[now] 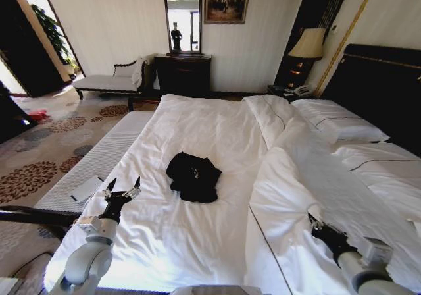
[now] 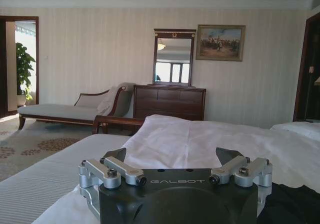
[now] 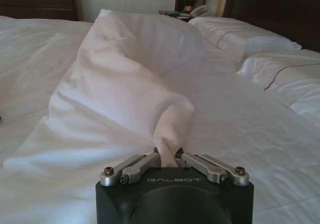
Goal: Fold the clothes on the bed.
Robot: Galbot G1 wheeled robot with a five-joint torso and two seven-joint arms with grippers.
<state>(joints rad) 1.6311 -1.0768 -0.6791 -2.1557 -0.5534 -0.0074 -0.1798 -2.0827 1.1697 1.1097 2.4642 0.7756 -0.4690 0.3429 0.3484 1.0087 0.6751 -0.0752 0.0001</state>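
Around the black T-shirt (image 1: 193, 176) we see flat open sheet on the left side of the bed (image 1: 197, 124). Our left gripper (image 1: 122, 189), fingers spread, hovers near it over bare sheet. Beyond the T-shirt, the folded-back duvet (image 1: 289, 176) rises as a ridge, and our right gripper (image 1: 314, 224) pinches its fabric.

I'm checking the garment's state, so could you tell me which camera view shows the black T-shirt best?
The head view: the black T-shirt lies crumpled, whole, mid-bed, to the right of the open left pincer. The left wrist view catches just a dark edge; the right wrist view shows white duvet.
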